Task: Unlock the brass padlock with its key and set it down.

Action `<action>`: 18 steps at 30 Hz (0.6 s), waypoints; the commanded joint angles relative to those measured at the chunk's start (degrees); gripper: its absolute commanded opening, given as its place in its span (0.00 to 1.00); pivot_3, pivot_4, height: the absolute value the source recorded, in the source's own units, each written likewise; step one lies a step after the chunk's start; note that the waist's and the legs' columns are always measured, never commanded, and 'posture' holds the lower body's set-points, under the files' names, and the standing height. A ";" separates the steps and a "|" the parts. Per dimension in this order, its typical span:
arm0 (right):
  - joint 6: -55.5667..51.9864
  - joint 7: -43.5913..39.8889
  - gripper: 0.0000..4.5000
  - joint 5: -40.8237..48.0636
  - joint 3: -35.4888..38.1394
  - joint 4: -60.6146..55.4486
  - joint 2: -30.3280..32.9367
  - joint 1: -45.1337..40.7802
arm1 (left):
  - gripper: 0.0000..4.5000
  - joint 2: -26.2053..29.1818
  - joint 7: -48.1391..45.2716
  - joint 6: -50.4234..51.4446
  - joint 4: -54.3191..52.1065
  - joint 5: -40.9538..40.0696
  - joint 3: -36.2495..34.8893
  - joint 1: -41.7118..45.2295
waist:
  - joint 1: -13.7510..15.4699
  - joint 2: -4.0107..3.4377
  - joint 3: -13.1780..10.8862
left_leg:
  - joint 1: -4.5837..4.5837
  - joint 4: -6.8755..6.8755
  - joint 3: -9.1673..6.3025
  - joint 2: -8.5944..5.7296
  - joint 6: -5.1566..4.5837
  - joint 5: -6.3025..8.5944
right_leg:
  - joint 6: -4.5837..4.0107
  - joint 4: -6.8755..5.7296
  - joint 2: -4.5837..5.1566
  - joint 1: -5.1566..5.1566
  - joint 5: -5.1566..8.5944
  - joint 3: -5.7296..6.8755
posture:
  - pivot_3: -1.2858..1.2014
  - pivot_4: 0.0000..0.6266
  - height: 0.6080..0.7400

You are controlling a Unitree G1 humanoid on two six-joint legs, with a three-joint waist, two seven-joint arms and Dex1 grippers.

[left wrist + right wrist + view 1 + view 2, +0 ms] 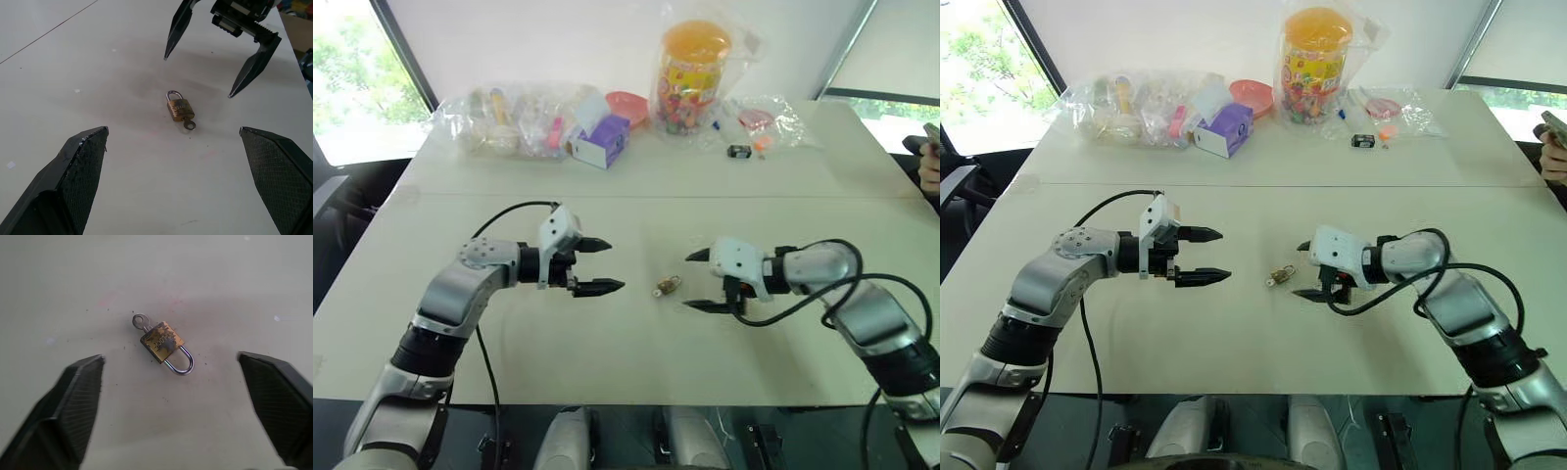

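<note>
The brass padlock [667,286] lies flat on the white table [626,372], midway between my two grippers and touched by neither. Its small silver key [140,322] sticks out of the bottom of the body. The silver shackle [174,94] meets the body at both legs. My left gripper [615,265] hangs open to the left of the lock, its fingers pointing at it. My right gripper [687,282] stands open close on the lock's right, fingers [254,63] spread wide and empty. In both wrist views the padlock [164,345] lies just beyond the open fingertips.
Along the table's far edge lie clear plastic bags [509,117] of small items, a purple box [602,140], a tall candy jar with an orange lid [693,73] and a small black object [738,151]. A person's hand [930,162] shows at the right edge.
</note>
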State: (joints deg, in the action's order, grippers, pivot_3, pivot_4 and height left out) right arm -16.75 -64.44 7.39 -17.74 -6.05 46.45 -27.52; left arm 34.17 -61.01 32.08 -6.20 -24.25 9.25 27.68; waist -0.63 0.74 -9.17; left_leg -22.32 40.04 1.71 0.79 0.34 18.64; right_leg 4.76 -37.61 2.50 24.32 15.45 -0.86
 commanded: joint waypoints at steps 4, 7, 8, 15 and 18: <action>6.96 -6.32 0.99 -1.09 -2.42 14.67 -5.73 -6.89 | 1.00 0.05 1.51 -1.13 -2.17 -0.04 -1.97 0.85 | -0.02 0.00 0.00 | -0.01 0.00 0.01 0.00 0.00 0.00 | 0.00 0.00 0.02 0.00 0.00 0.00 | 0.52 0.24 0.96; 9.82 -7.66 0.99 -2.60 -3.28 23.50 -9.21 -10.35 | 1.00 0.28 2.49 -0.58 -3.73 -0.45 -2.42 -0.16 | -0.09 0.00 0.00 | 0.00 0.00 0.01 0.01 0.00 0.00 | 0.00 -0.02 0.03 0.01 0.00 0.00 | 0.52 0.24 0.96; 10.67 -8.00 0.99 -3.27 -3.58 25.68 -9.90 -11.10 | 1.00 0.32 2.71 -0.42 -4.10 -0.49 -2.47 -0.46 | -0.12 -0.01 0.00 | 0.00 0.00 0.01 0.01 0.01 0.00 | 0.00 -0.03 0.03 0.03 0.00 0.00 | 0.52 0.24 0.96; 16.39 -10.95 0.93 -6.30 -4.83 36.45 -13.27 -14.30 | 1.00 0.71 3.75 -0.72 -5.16 -0.16 -2.91 -1.27 | -0.20 -0.01 0.00 | 0.04 0.01 0.02 0.02 0.03 -0.02 | 0.00 -0.11 0.07 0.03 -0.01 -0.01 | 0.52 0.24 0.96; 17.80 -12.03 0.71 -7.24 -5.50 39.46 -14.26 -14.77 | 1.00 0.71 4.19 -0.96 -5.29 -0.11 -3.05 -1.35 | -0.41 -0.01 0.01 | 0.08 0.00 0.03 0.02 0.04 -0.02 | 0.00 -0.15 0.08 0.02 -0.01 -0.02 | 0.52 0.24 0.96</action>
State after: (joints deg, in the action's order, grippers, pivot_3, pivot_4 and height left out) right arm 0.59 -77.10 3.37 -22.02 30.77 32.48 -42.30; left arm 34.35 -57.16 32.07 -9.60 -24.28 7.71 26.16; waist -1.04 0.73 -9.15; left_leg -22.22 40.05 1.74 0.82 0.38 18.61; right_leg 4.75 -37.79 2.58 24.33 15.44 -0.88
